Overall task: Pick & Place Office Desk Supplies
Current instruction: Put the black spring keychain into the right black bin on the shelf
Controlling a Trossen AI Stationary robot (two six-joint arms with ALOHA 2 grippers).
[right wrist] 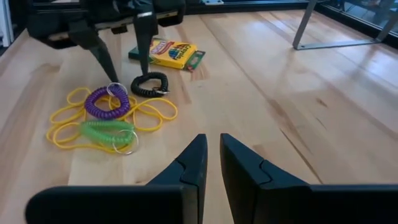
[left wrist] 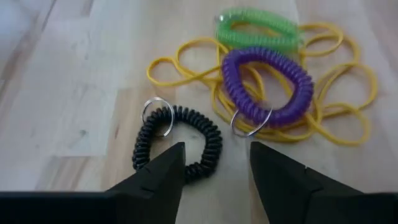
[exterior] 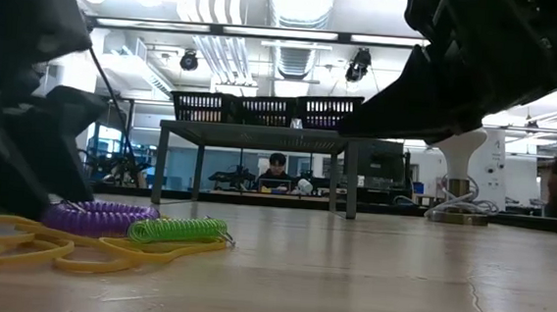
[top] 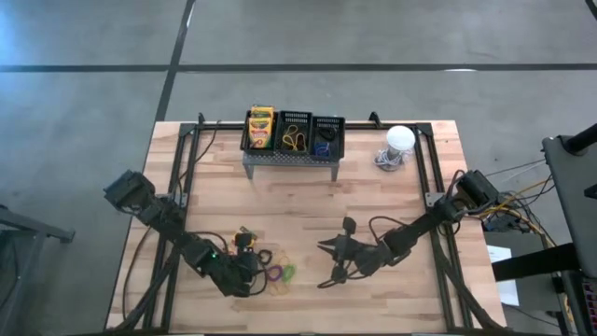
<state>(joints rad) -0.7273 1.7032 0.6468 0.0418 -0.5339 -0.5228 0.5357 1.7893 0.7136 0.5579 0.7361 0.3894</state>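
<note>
Crayon box, label text unreadable

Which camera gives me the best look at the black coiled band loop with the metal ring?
The left wrist view: the black coiled band loop lies whole and close, just ahead of the open left gripper. The right wrist view shows it smaller, farther off. The high view shows only a dark speck; the low view hides it.

Both your arms are low over the counter, elbows bent inward.
Your left claw stands with fingers parted, pointing downward; your right claw has fingers nearly together, holding nothing, arm angled toward centre.
</note>
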